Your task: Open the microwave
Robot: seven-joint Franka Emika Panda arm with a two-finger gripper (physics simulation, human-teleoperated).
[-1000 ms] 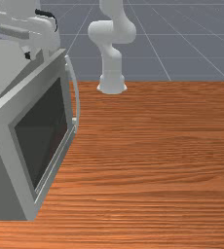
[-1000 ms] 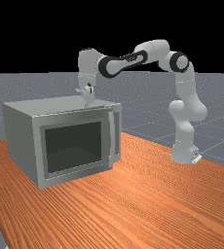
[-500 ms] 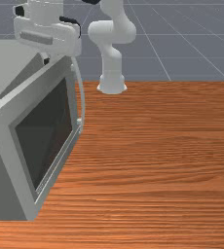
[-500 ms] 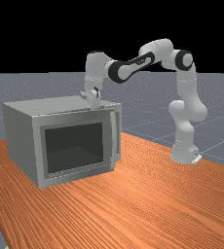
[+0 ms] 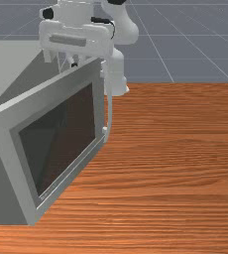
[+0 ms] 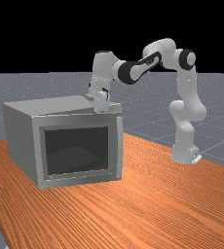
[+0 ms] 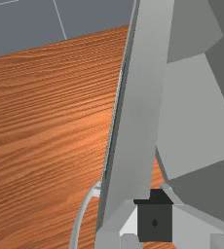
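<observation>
Cannot tell whether wide or narrow: the white two-finger gripper (image 6: 101, 103), at the top edge of the grey, framed microwave door (image 5: 46, 99), close to the handle end. Just beside it, on the door's outer face, a thin, curved, pale grey handle (image 5: 110, 99), upright. Set in the door, a dark, rectangular window (image 5: 61, 139), brownish towards the front view's right. Behind the door, a boxy grey microwave body (image 6: 21, 141), on the left in both front and far views. Parted from the body at the handle side, joined at the front view's near left: ajar (only partway, by the look of it), with a sliver of wood through the gap in the wrist view. Underneath, an orange-brown wooden table (image 5: 175, 173), spreading to the front view's near right. At the far view's right, a white, rounded arm base (image 6: 184, 154), and above it a white and grey jointed arm (image 6: 160, 48), reaching left. Farthest out, a grey floor (image 5: 185, 39) with pale lines.
</observation>
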